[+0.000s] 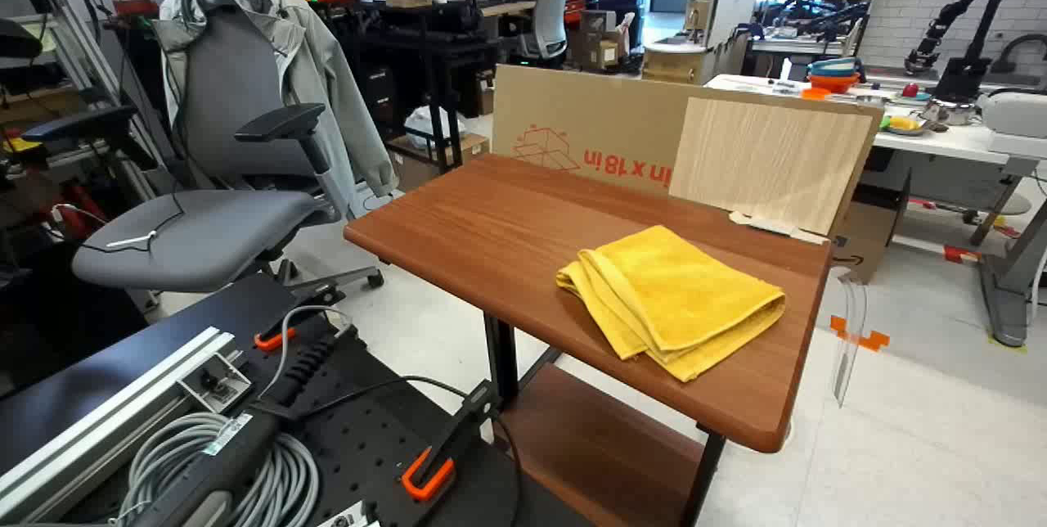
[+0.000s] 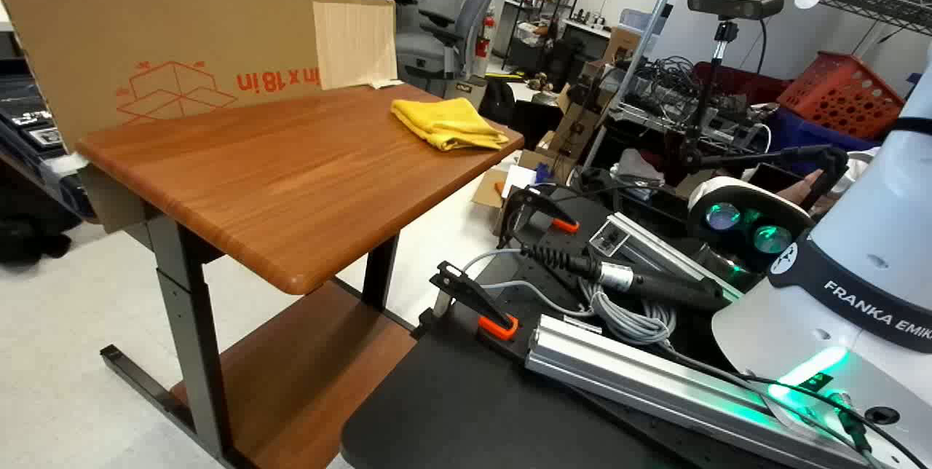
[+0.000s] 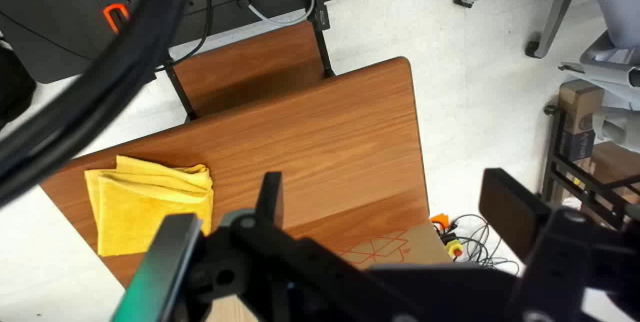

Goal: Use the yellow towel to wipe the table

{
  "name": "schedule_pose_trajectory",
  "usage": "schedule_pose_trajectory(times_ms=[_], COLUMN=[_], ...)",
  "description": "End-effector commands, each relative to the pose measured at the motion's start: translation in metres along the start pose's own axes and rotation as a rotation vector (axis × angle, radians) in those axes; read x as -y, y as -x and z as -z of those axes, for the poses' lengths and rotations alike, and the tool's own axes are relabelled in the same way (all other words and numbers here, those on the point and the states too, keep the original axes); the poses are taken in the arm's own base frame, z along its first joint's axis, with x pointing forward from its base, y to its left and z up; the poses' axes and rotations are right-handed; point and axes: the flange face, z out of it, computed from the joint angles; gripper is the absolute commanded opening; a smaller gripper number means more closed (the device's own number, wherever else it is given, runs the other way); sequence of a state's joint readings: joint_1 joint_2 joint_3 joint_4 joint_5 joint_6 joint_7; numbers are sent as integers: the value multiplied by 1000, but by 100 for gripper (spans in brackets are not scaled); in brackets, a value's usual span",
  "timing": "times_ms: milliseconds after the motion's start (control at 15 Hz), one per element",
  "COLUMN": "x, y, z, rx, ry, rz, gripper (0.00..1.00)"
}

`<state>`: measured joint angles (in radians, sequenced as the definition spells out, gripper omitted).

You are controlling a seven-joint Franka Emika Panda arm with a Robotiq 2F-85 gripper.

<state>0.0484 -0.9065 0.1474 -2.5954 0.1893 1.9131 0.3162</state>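
While its fingers (image 3: pixel 510 212) stand wide apart, the gripper (image 3: pixel 387 197) shows before the table (image 3: pixel 345 137) in the wrist view, which looks down on the table's top. A thick cable (image 3: pixel 95 87), blurred, crosses that view on the side of the table nearest the bench (image 2: pixel 451 396).

The towel (image 3: pixel 160 202), yellow, lies folded in layers on the table, by one short end and close to the long edge facing the bench. The gripper hides part of it in the wrist view, but both exterior views show it whole, resting on the table alone. Beneath the table's top is a brown shelf (image 1: pixel 597 437).

Red-printed cardboard (image 1: pixel 589 118) stands upright along the table's long edge opposite the bench, and a pale board (image 1: pixel 765 167) stands against it at the towel's end of the table. Just beside the table's other long edge is the bench, with black-and-orange clamps (image 1: pixel 458 429) along the rim nearest the table. Farther from the table, the bench carries a grey coil (image 1: pixel 298 470), a black handle (image 2: pixel 670 287) and a metal rail (image 2: pixel 633 367). The arm's white base (image 2: pixel 772 323), lit green, shows farther still from the table in an exterior view.

Past the table's short end away from the towel, a grey chair (image 1: pixel 196 232) stands well apart from it, a jacket (image 1: pixel 319 69) over its back. Orange tape (image 1: pixel 875 340) lies on the floor (image 1: pixel 924 429) past the towel's end.
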Motion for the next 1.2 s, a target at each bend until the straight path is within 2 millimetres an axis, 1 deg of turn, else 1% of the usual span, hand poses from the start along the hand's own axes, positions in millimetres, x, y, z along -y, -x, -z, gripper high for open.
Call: schedule_pose_trajectory(times_ms=[0,200,267,400,533,600,800,1067,1133], x=[0,0,0,-9,-34,-56,-116,-204,-223], y=[0,-2,-7,-28,-63,-83,-124,-176,-190], z=[0,2,4,13,16,10,-15,-62,-73], rx=[0,13,14,22,17,6,-36,-89,-94], ry=[0,-5,-23,-65,-112,-122,-142,-136,-134], rz=[0,0,-17,-90,-208,-261,-430,-661,-715], gripper=[100,100,100,100,100,100,100,100,100])
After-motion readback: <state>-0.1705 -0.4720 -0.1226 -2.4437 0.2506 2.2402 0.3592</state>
